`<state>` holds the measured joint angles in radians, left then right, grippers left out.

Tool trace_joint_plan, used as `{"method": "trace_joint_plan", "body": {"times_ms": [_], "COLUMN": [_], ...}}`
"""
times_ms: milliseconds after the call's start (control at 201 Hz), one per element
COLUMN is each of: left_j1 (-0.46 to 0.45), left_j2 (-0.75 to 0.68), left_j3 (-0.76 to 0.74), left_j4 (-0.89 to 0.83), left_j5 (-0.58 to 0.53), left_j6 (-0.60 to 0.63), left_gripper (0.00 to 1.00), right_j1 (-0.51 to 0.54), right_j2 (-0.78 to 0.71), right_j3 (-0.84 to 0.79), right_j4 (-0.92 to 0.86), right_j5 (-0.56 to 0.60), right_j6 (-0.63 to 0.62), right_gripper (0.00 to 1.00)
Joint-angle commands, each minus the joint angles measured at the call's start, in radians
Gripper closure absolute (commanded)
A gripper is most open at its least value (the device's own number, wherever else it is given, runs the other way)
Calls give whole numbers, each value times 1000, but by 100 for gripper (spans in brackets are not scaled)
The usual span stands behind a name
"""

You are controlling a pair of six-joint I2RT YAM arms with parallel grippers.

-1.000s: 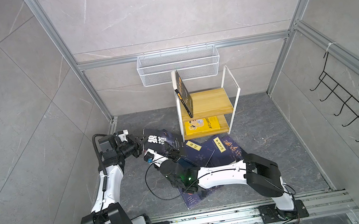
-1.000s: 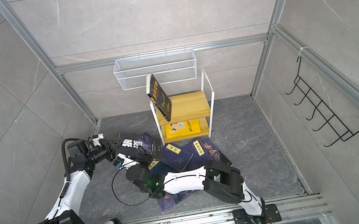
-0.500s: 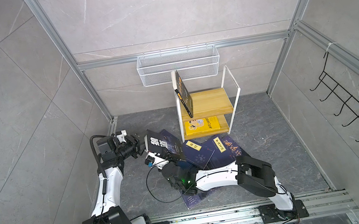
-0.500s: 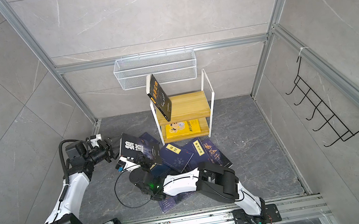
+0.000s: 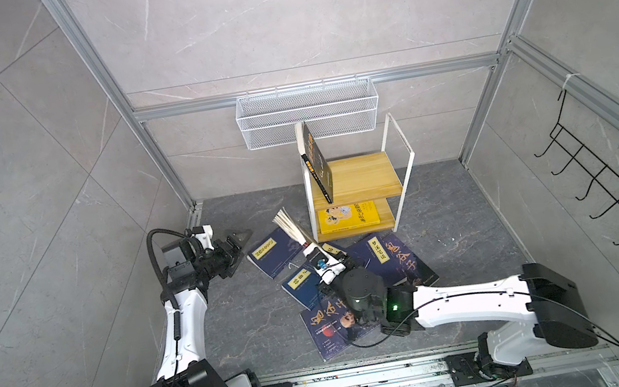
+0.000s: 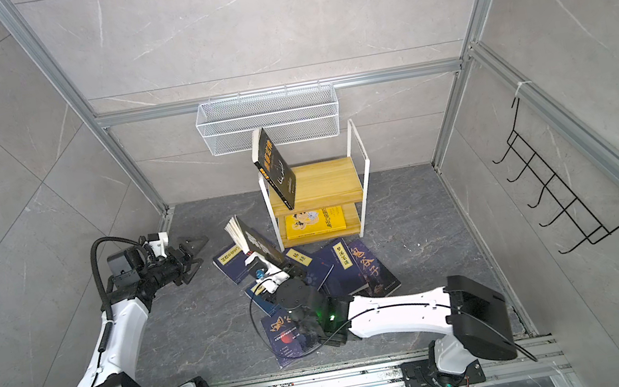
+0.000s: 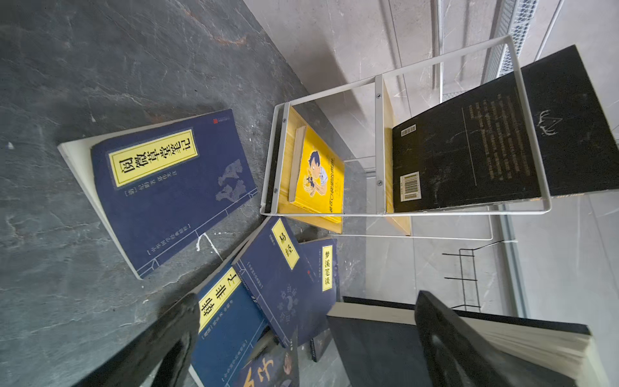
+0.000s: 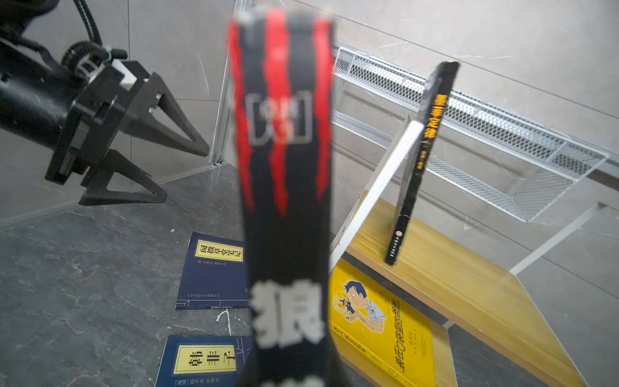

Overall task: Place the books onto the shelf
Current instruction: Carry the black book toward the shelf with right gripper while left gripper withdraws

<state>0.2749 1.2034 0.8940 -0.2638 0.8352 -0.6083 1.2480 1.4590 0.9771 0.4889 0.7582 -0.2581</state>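
Could slip or splay open in transit: pinched only at its lower end between the right fingers (image 6: 288, 267), which stand the black book (image 6: 259, 244) upright, pages fanning, just left of the shelf (image 5: 364, 175). Might topple the leaning book (image 5: 318, 168) on the top board if pushed in carelessly. Reaching high from the near right across the navy books (image 5: 389, 257) on the tabletop (image 5: 244, 322). Hovering at left with left fingers (image 5: 241, 235) wide apart, empty.

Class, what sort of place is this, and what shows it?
Probably a robot test cell: bare tiled walls in aluminium framing, two robot arms on a base rail, and a shelf with scattered books as props.
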Motion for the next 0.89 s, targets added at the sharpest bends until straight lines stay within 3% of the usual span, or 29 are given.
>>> {"method": "trace_joint_plan", "body": {"times_ms": [0, 134, 324, 403, 458, 528, 692, 886], "left_j1": [-6, -42, -88, -105, -106, -105, -75, -80], "left_j2": [-61, -127, -223, -237, -236, -245, -285, -321], "left_j3": [27, 6, -57, -96, -129, -181, -275, -289], "left_j4": [-54, -93, -106, -89, -67, -4, 97, 89], "left_j5": [-59, -135, -204, -206, -215, -222, -206, -169], "left_j6": [146, 256, 367, 425, 433, 417, 398, 430], "left_gripper": [0, 0, 0, 0, 0, 0, 0, 0], "right_j1": [-31, -101, -159, -193, -207, -226, -322, -452], "right_j2": [-131, -247, -366, -396, -401, -391, -308, -127], "right_j3": [-37, -66, -63, -52, -34, -8, 50, 168], "right_j4": [-21, -60, -110, -119, -122, -113, -19, 70], "right_j5": [-56, -140, -157, -138, -61, 27, 65, 21], "right_j6": [134, 214, 219, 223, 236, 233, 233, 301], "right_gripper": [100, 100, 100, 100, 100, 100, 100, 100]}}
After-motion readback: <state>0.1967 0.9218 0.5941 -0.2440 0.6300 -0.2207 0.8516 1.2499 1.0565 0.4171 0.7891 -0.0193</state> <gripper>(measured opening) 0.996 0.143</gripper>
